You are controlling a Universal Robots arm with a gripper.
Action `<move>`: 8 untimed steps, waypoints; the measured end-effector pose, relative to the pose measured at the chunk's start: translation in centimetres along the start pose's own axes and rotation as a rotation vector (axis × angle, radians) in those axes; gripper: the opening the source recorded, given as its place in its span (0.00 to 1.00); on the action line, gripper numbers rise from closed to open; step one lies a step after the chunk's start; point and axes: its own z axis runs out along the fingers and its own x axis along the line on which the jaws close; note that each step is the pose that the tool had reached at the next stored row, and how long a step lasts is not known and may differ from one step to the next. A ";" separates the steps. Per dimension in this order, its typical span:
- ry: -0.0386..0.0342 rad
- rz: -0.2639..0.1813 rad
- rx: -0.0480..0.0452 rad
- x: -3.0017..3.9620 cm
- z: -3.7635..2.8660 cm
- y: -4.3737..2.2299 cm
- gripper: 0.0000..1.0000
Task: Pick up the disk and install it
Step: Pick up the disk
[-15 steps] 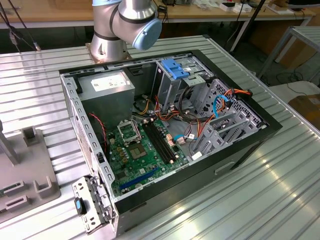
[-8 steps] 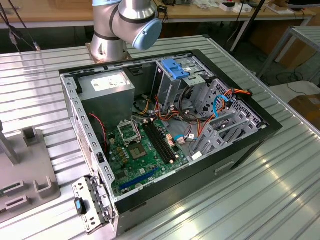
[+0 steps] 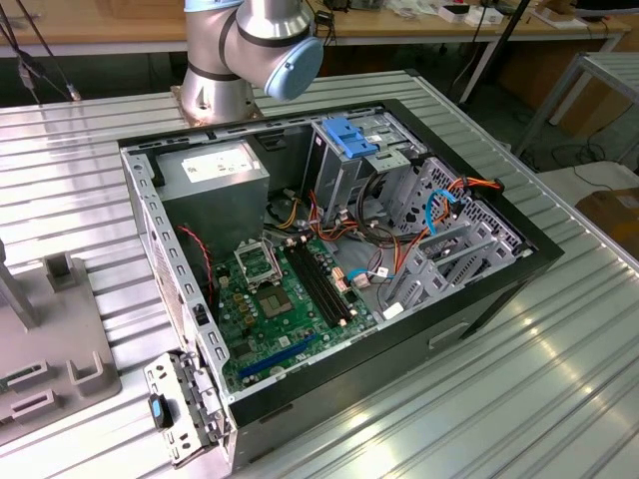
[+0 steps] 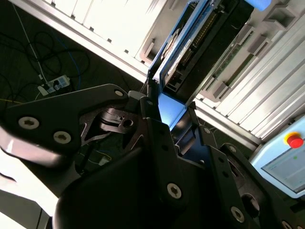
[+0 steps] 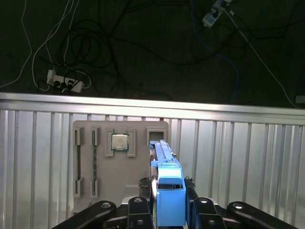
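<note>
My gripper [image 5: 170, 212] is shut on the disk [image 5: 167, 181], which I see edge-on with a blue plastic rail along it. The black fingers [image 5: 138, 213] sit on either side of the rail. In the second wrist view the disk [image 4: 188, 45] sticks out beyond the gripper [image 4: 171, 119], with its metal face and blue rail showing. It hangs well above a grey parts holder [image 5: 93, 157] on the ribbed table. The open computer case [image 3: 329, 259], with blue-fronted drive bays [image 3: 351, 140] at its back, lies in the exterior view below the arm's base [image 3: 245, 55].
The grey parts holder [image 3: 50, 349] stands at the exterior view's left and carries a square processor chip [image 5: 119, 141]. Beyond the table edge [image 5: 152, 102] lie floor cables and a power strip [image 5: 64, 81]. A pendant with a red button [image 4: 295, 140] lies nearby. A loose metal bracket [image 3: 180, 404] leans against the case's front corner.
</note>
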 end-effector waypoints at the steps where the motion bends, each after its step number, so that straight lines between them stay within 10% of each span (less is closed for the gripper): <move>1: 0.0000 0.000 0.0000 0.00 -0.01 0.00 0.36; 8: -0.0001 0.000 0.0000 -0.02 -1.59 -0.03 0.36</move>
